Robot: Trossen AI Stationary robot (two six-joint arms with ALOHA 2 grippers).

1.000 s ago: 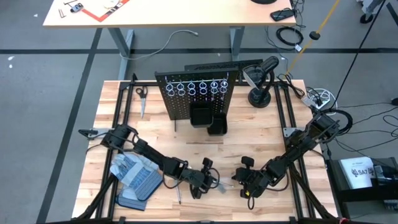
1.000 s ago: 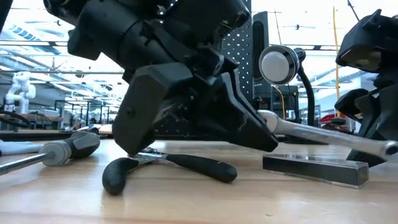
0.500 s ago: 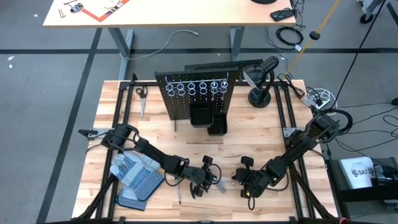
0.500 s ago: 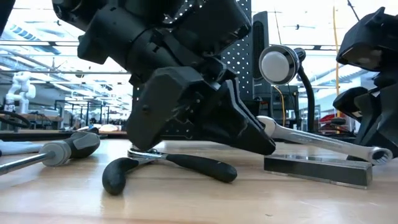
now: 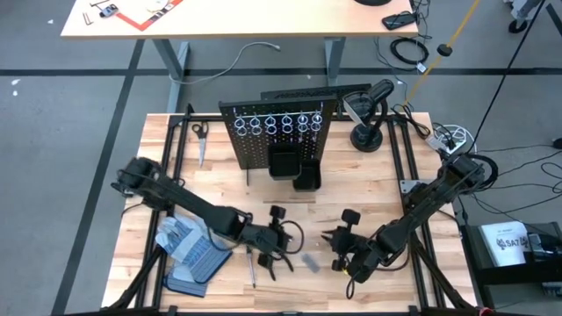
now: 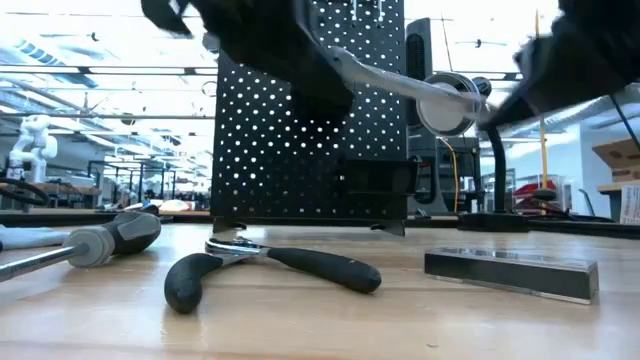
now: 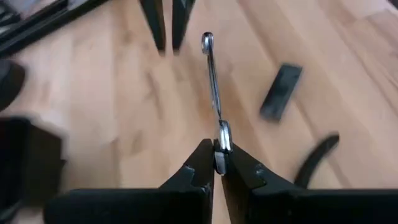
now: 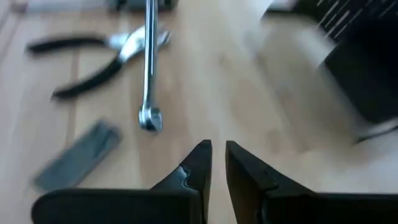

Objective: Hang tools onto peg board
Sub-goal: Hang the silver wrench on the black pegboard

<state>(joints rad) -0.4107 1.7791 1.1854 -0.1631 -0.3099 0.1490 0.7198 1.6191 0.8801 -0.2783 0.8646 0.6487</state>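
Left of the upright black perforated metal peg board (image 5: 277,133) and nearer the front edge, the grey-and-blue work gloves (image 5: 191,249) lay on the wooden counter (image 5: 158,175). In front of the board, the left claw (image 7: 216,163) was pinched shut on 1 end of a slim silver wrench (image 7: 211,81), lifted clear, presumably for carrying to the board's silver ring holders (image 5: 278,121). The dark-handled pliers (image 6: 270,266) and short grey metal bar (image 6: 510,272) lay below. Further right, the right claw (image 8: 217,163) held nothing, its fingers only slightly parted.
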